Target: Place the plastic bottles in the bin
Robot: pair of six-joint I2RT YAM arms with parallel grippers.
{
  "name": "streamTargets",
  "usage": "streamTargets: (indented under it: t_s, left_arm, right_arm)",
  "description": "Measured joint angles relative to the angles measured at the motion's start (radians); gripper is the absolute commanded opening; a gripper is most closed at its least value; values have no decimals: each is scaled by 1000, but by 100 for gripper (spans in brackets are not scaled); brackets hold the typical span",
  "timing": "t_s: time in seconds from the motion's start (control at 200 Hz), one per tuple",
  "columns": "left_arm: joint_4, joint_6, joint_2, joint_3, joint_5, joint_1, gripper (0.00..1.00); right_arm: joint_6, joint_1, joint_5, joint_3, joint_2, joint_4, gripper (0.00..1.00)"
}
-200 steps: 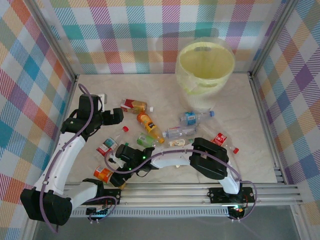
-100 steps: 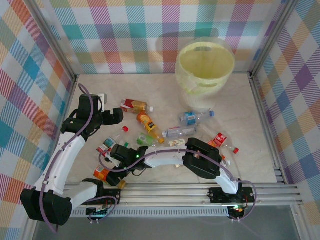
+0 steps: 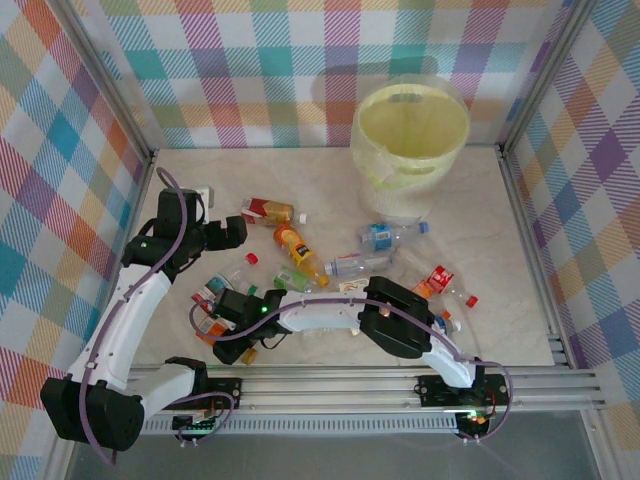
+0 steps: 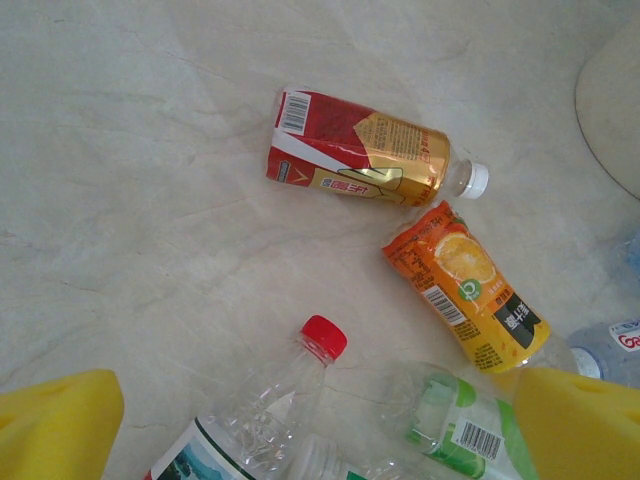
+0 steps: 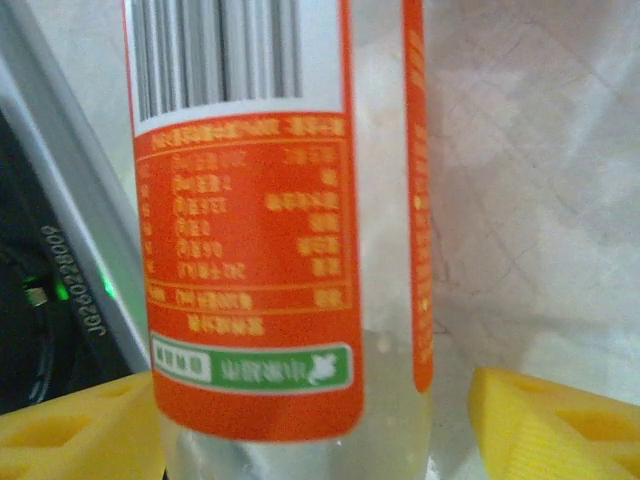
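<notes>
Several plastic bottles lie scattered on the pale table. An orange-labelled clear bottle (image 5: 260, 230) lies between the yellow fingers of my right gripper (image 5: 315, 430), which is open: the left pad touches it and a gap shows at the right pad. From above, that bottle (image 3: 210, 326) and the right gripper (image 3: 222, 315) sit at the near left. My left gripper (image 4: 320, 430) hangs open over a red-capped clear bottle (image 4: 260, 410) and a green-labelled one (image 4: 470, 425), holding nothing. The pale-yellow bin (image 3: 385, 180) stands at the far right, upright.
A red-and-gold bottle (image 3: 268, 211), an orange juice bottle (image 3: 295, 248), two clear bottles (image 3: 385, 236) and a red-labelled one (image 3: 440, 278) lie mid-table. The aluminium rail (image 3: 350, 385) runs along the near edge, right beside the right gripper. Checked walls enclose the table.
My right gripper has reached further out, and the orange-labelled bottle has shifted away from the near rail with it. The left arm has not moved.
</notes>
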Motion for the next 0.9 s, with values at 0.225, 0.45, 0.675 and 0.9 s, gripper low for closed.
streamTargets:
  t_s: [0.225, 0.45, 0.675, 0.9]
  left_arm:
    - [0, 0, 0, 0, 0, 0, 100]
    - [0, 0, 0, 0, 1, 0, 100]
    - [1, -2, 0, 0, 14, 0, 100]
    - [19, -23, 8, 4, 22, 0, 100]
  right_arm:
    - [-37, -1, 49, 33, 25, -50, 78]
    - [-80, -1, 84, 62, 40, -78, 64]
    - [-105, -7, 97, 49, 37, -54, 61]
    - [-145, -20, 96, -86, -47, 10, 61]
